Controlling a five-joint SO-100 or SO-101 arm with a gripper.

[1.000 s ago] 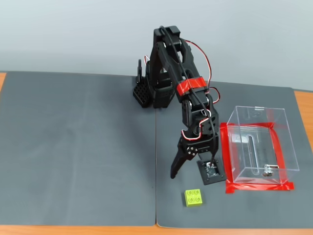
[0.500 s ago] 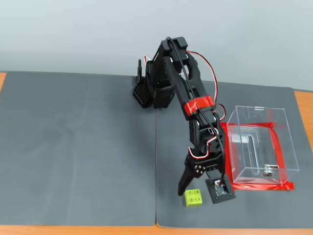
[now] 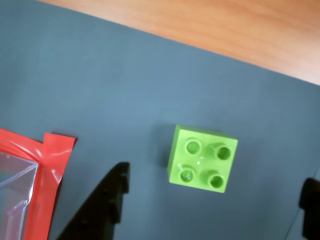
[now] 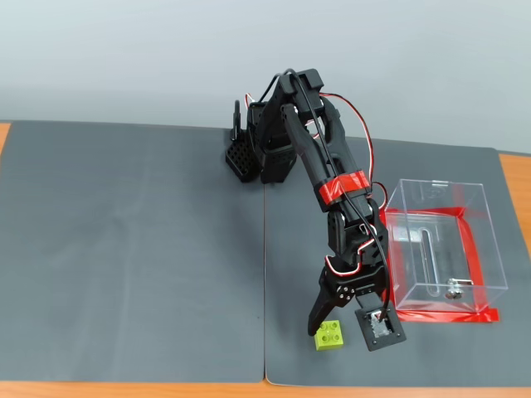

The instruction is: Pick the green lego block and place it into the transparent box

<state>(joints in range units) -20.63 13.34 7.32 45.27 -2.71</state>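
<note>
The green lego block (image 3: 202, 159) is a lime square brick with four studs, lying flat on the grey mat; it also shows in the fixed view (image 4: 329, 335) near the mat's front edge. My gripper (image 3: 216, 182) is open and empty, with one black finger (image 3: 102, 205) left of the block and the other (image 3: 310, 197) to its right, neither touching it. In the fixed view the gripper (image 4: 344, 329) hangs just over the block. The transparent box (image 4: 481, 240) stands to the right on red tape; its corner shows in the wrist view (image 3: 12, 190).
Two grey mats (image 4: 133, 249) meet at a seam near the arm. Wooden table (image 3: 225, 25) shows beyond the mat edges. Red tape (image 4: 448, 314) frames the box base, with a small metal piece (image 4: 452, 290) inside. The arm base (image 4: 270, 149) stands at the back.
</note>
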